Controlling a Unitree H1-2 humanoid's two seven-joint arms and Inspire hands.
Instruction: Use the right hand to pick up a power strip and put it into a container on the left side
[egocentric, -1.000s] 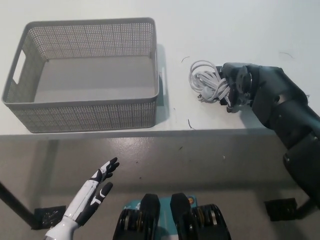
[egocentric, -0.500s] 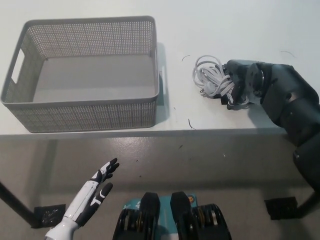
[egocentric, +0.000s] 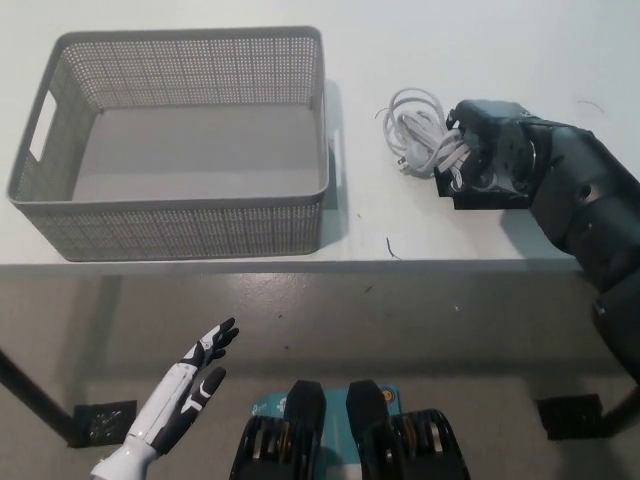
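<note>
The power strip (egocentric: 478, 198) is a black block with a coiled white cable (egocentric: 412, 135), lying on the white table (egocentric: 440, 238) to the right of the basket. My black right hand (egocentric: 495, 152) sits on top of it with its fingers wrapped around the block and the near end of the cable. The grey mesh basket (egocentric: 190, 215) stands at the left of the table with nothing inside it. My white left hand (egocentric: 188, 392) rests low at the lower left, below the table's front edge, open with fingers spread.
A gap of bare table about a hand's width separates the basket's right wall from the cable coil. Small dark marks (egocentric: 392, 248) dot the tabletop near the front edge. Below the table edge lies grey floor.
The whole picture has shifted a little. My right hand has closed on the power strip and its black block now shows under the fingers. The left hand has stayed put.
</note>
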